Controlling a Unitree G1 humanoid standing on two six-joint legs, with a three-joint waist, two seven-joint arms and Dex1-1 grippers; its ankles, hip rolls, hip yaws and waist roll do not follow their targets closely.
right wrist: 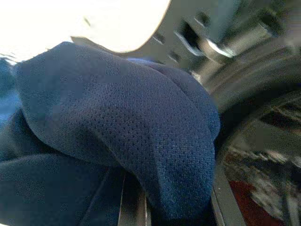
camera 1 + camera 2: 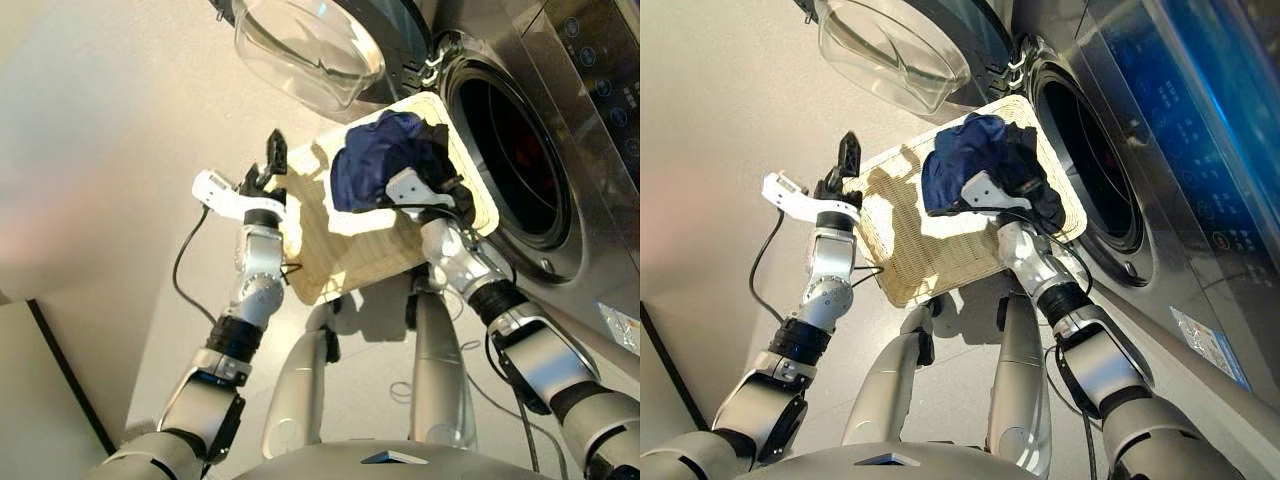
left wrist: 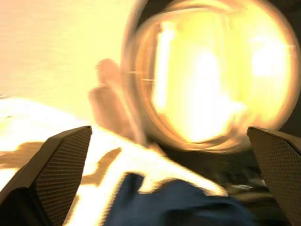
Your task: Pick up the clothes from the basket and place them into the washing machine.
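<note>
Washing machine (image 2: pixel 560 130) along the right of the frame, door (image 2: pixel 310 45) swung open at upper centre, drum clear for loading. Basket (image 2: pixel 340 250) mid-frame, just beside the drum mouth to shorten the carry. Navy garment (image 2: pixel 375 160) heaped at the basket's upper end, black cloth (image 2: pixel 440 150) under it. Right claw (image 2: pixel 425 190) buried in the navy cloth, probably gripping it; cannot tell. Left claw (image 2: pixel 270 165) wide, empty, at the basket's left edge.

Navy blue garment (image 1: pixel 117 136): mesh-knit fabric, bunched in folds, filling most of the view. Washing machine (image 1: pixel 263 70): grey front and dark drum opening just beyond the cloth; something red shows inside.
</note>
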